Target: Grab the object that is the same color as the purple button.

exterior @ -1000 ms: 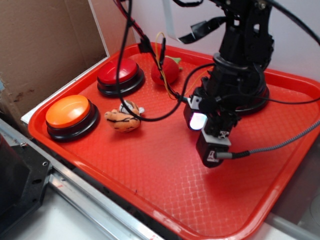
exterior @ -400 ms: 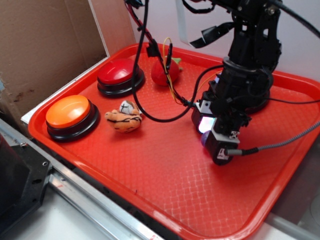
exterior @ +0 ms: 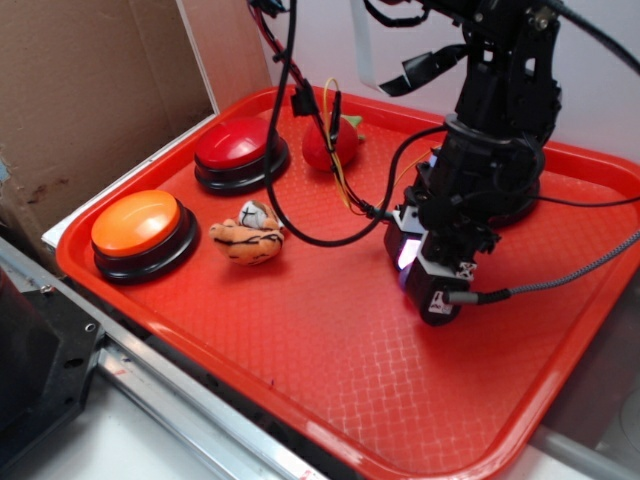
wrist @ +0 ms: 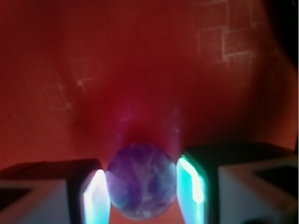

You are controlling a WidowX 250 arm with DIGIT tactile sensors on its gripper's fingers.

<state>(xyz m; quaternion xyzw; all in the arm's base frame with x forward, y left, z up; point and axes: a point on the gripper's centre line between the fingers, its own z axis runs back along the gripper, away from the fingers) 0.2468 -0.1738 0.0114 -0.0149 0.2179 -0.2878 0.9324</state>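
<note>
Down on the tray (exterior: 200, 330), your gripper (wrist: 142, 191) has dropped lower and its jaws now hug the ball (wrist: 141, 185), so you look ready to lift.

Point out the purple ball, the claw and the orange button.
Purple ball (wrist: 140, 179), wrist view: middle of its marbled face, between the lit pads.
Claw (exterior: 420, 268), exterior view: lower end, by the glowing pad.
Orange button (exterior: 136, 222), exterior view: top of its dome.

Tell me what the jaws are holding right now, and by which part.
The purple marbled ball sits between the gripper jaws, one lit pad against each side at its widest part; it looks gripped.
</note>
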